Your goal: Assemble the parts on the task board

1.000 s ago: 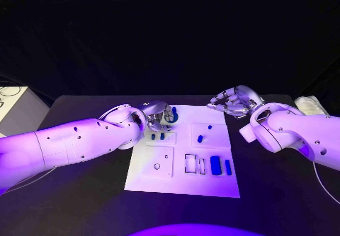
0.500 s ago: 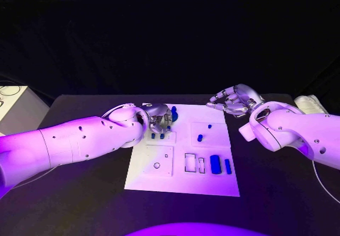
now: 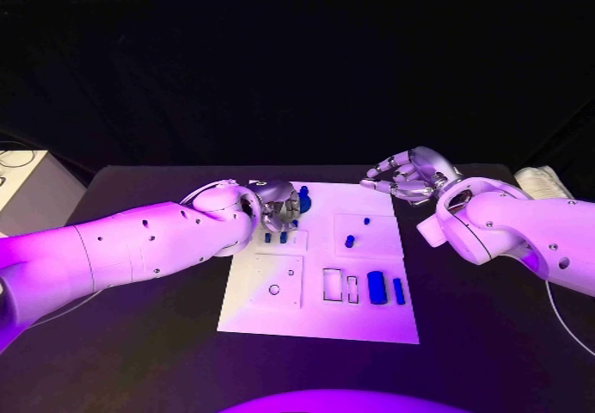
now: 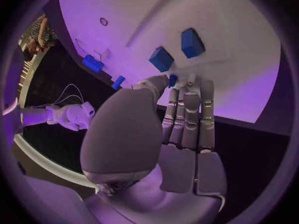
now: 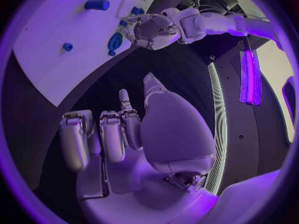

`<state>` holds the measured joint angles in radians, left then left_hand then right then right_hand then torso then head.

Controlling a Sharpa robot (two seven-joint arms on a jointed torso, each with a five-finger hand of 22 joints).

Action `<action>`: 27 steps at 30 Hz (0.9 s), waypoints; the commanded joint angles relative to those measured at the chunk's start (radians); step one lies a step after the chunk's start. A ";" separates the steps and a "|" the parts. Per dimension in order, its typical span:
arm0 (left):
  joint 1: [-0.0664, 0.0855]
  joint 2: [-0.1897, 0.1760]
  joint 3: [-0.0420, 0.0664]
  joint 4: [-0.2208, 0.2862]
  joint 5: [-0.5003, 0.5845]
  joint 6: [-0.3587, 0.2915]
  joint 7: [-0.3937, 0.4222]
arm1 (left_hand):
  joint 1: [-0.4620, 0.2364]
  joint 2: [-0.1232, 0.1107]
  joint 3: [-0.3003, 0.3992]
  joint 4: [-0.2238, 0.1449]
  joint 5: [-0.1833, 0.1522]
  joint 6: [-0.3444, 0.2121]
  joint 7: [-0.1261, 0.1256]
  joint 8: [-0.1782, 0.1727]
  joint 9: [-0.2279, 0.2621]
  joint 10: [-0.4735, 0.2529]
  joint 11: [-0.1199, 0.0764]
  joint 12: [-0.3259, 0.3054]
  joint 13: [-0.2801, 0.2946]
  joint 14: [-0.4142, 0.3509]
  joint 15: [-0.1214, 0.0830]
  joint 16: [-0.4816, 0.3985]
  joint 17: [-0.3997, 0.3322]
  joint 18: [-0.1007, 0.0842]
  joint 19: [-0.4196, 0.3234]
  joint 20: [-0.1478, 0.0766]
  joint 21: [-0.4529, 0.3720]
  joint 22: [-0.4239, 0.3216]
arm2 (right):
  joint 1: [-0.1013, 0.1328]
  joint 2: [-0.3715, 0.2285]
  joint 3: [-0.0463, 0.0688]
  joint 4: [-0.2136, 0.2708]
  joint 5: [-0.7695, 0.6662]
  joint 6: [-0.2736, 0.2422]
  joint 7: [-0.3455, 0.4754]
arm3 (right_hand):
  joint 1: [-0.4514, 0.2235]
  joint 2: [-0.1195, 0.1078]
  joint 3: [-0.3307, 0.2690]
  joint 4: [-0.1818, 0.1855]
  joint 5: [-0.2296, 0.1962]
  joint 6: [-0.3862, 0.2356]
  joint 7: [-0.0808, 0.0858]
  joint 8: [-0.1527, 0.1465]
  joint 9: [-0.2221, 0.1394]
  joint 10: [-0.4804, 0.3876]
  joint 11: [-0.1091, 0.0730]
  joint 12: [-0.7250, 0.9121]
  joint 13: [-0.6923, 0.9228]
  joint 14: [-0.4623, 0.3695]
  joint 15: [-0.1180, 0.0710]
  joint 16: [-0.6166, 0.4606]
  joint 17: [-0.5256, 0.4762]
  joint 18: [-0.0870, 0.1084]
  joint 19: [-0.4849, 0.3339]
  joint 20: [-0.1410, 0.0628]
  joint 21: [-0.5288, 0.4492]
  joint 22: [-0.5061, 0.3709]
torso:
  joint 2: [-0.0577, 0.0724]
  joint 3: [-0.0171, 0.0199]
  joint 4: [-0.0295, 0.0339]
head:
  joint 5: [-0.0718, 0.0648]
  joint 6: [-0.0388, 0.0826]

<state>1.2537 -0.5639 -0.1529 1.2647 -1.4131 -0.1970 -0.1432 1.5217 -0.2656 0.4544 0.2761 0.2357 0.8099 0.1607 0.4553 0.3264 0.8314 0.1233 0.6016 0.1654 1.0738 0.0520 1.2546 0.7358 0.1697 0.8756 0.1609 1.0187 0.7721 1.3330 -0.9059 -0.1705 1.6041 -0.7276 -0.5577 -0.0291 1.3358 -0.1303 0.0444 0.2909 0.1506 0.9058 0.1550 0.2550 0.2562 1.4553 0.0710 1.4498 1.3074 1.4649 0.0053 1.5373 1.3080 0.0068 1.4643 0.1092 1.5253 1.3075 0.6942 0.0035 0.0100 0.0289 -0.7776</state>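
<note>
Blue block (image 4: pixel 172 79) perhaps pinched, left robot hand (image 3: pixel 275 208).

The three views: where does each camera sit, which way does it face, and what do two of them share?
Head view: on the robot's head, facing down at the task board, both arms entering.
Left wrist view: behind the left hand, facing the board and its blue parts.
Right wrist view: behind the right hand, over the black table.
Shared: the right wrist view also shows the left hand and board.
</note>
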 commanded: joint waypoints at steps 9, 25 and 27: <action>0.000 0.015 0.001 -0.012 0.010 0.036 0.002 | 0.018 0.003 0.034 -0.006 0.001 0.029 -0.009 -0.013 -0.009 0.040 -0.004 -0.029 -0.017 0.025 0.003 0.038 0.020 0.007 0.022 -0.001 0.040 0.046 | -0.001 0.001 0.000 0.002 -0.011 0.002 0.013 | -0.002 0.005 -0.001 -0.004 0.005 -0.007 0.000 0.006 0.002 -0.007 0.002 -0.006 0.145 0.087 -0.007 -0.005 0.193 0.006 0.085 -0.008 -0.003 0.234 | 0.000 0.0000 0.0004 | -0.002 -0.004; 0.000 0.027 0.001 -0.022 0.026 0.049 0.004 | 0.014 0.003 0.052 -0.016 0.000 0.049 -0.013 -0.024 -0.014 0.071 -0.009 -0.051 -0.029 0.057 -0.002 0.074 0.058 -0.002 0.059 -0.004 0.086 0.102 | -0.001 0.001 0.000 0.005 -0.011 0.005 0.013 | -0.001 0.005 -0.001 -0.004 0.005 -0.007 -0.001 0.007 0.002 -0.006 0.002 -0.006 0.145 0.087 -0.007 -0.005 0.193 0.006 0.085 -0.008 -0.003 0.234 | 0.000 0.0001 0.0003 | -0.005 -0.005; 0.000 0.028 0.001 -0.023 0.029 0.052 0.004 | 0.014 0.004 0.055 -0.018 0.000 0.052 -0.013 -0.025 -0.014 0.075 -0.010 -0.053 -0.030 0.064 -0.003 0.080 0.065 -0.004 0.066 -0.004 0.093 0.110 | -0.001 0.001 0.000 0.005 -0.011 0.006 0.012 | -0.001 0.005 -0.001 -0.004 0.005 -0.007 -0.001 0.007 0.002 -0.006 0.002 -0.006 0.145 0.087 -0.007 -0.005 0.193 0.006 0.085 -0.008 -0.003 0.234 | 0.001 0.0003 0.0003 | -0.005 -0.005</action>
<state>1.2539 -0.5384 -0.1522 1.2414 -1.3970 -0.1680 -0.1429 1.5316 -0.2635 0.5029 0.2576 0.2357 0.8565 0.1466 0.4330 0.3137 0.9034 0.1125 0.5536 0.1361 1.1312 0.0487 1.3324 0.8005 0.1698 0.9368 0.1575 1.1098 0.8820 1.3330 -0.9050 -0.1705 1.6069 -0.7286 -0.5577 -0.0283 1.3358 -0.1303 0.0444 0.2909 0.1506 0.9058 0.1550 0.2550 0.2562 1.4554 0.0711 1.4498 1.3073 1.4649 0.0053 1.5373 1.3077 0.0068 1.4643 0.1092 1.5253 1.3073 0.6945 0.0035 0.0103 0.0245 -0.7823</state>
